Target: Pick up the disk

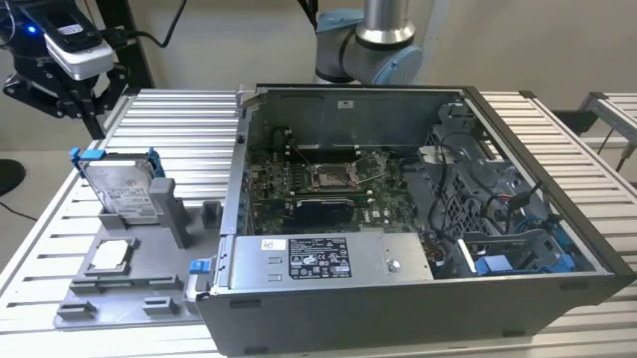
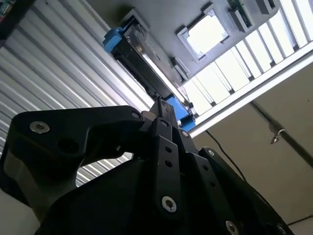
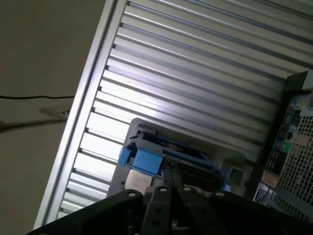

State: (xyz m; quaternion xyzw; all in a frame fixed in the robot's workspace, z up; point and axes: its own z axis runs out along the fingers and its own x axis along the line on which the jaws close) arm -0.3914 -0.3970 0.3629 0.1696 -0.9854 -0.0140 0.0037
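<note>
The disk (image 1: 124,190) stands on edge in a slot of a grey holder (image 1: 149,287) at the exterior view's left, its white label facing the camera and its blue bracket showing at the top. My gripper (image 1: 71,104) hangs above and behind it, well clear of it. In both wrist views the black fingers come together at one tip, shut on nothing, and point at the disk's top edge (image 2: 142,56) and its blue bracket (image 3: 143,160).
A small square silver chip (image 1: 110,253) lies in the same holder in front of the disk. An open computer case (image 1: 557,216) with a labelled power supply box (image 1: 318,257) stands to the exterior view's right. The ribbed metal table (image 1: 184,123) carries everything.
</note>
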